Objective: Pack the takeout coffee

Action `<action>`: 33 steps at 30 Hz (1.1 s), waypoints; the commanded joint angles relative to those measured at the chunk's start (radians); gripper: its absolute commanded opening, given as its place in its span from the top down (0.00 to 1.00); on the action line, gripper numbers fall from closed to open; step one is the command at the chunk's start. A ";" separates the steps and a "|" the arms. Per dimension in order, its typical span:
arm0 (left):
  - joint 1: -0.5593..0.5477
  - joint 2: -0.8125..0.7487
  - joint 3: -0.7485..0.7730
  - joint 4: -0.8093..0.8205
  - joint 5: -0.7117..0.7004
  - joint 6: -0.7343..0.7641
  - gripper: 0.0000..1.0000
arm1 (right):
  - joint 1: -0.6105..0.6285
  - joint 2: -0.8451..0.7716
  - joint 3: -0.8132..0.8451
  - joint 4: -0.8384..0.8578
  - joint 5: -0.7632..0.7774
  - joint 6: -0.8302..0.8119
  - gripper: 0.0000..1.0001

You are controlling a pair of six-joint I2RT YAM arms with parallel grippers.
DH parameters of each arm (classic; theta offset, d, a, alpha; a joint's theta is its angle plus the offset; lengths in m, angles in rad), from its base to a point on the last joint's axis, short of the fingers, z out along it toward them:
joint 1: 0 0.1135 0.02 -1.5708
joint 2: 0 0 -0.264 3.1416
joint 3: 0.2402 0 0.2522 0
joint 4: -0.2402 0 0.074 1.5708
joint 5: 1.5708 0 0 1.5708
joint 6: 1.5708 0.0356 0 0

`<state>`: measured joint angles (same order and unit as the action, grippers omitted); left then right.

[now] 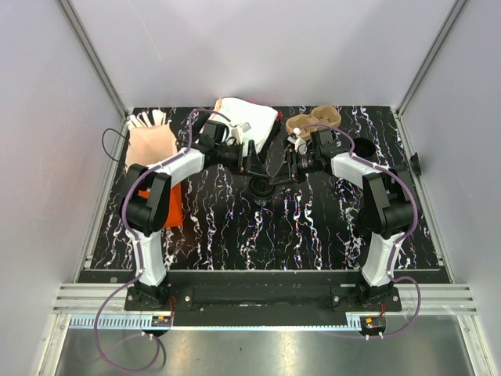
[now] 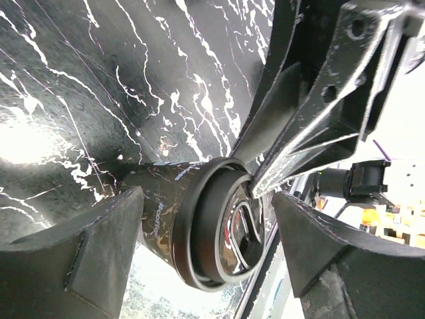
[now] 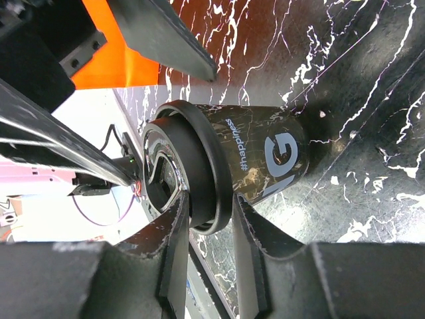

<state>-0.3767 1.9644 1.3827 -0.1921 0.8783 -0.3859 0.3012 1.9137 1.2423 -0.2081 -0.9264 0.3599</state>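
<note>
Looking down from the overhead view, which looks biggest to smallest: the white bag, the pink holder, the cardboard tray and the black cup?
Largest: the white bag and the pink holder, too alike to rank, both partly hidden.
Next: the cardboard tray.
Smallest: the black cup.

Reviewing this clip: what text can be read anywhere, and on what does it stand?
"#happiness": small white print on the black cup, right wrist view.
"G": large white letter beside it; the neighbouring letter is cut off.
Small print on the cup in the left wrist view: too blurred to read.
</note>
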 commanded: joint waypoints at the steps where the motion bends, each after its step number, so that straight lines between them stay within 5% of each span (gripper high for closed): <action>1: 0.022 -0.070 0.019 0.025 0.054 0.005 0.17 | -0.002 -0.036 0.040 -0.030 0.035 -0.052 0.80; 13: 0.055 -0.036 -0.019 -0.058 0.048 0.100 0.22 | -0.048 -0.008 0.062 -0.057 0.035 -0.095 0.81; 33: 0.064 0.067 0.022 0.028 0.099 0.010 0.30 | -0.111 0.093 0.132 -0.145 -0.035 -0.180 0.82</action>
<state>-0.3180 2.0159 1.3727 -0.2226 0.9390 -0.3527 0.1989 1.9858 1.3487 -0.3351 -0.9897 0.2317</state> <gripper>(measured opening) 0.699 0.328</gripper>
